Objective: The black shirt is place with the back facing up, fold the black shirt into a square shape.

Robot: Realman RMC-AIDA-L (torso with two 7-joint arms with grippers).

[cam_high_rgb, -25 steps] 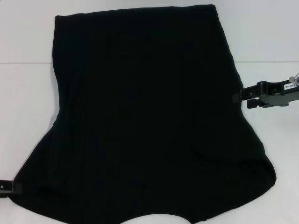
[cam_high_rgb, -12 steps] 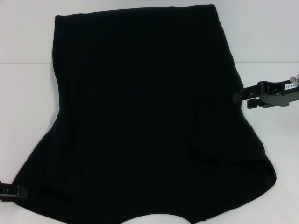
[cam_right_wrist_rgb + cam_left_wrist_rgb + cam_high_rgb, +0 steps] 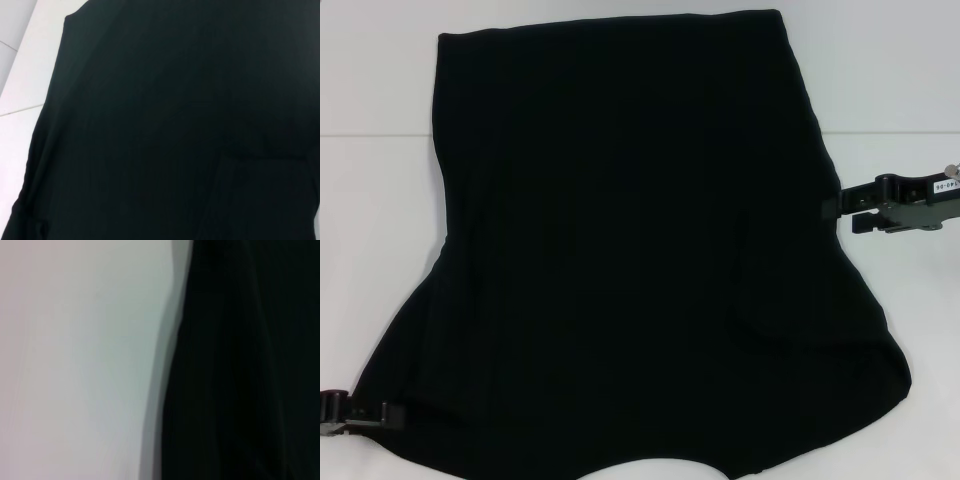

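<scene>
Black shirt (image 3: 630,250) is spread flat over the white table (image 3: 370,200), plain side up, no print being seen. The left gripper (image 3: 365,415) is found low at the near sleeve's edge, its tip against the cloth; whether it is clenched or released cannot be told. The right gripper (image 3: 845,208) is held at the shirt's opposite side edge, with its two fingers parted and nothing seen gripped between them.
</scene>
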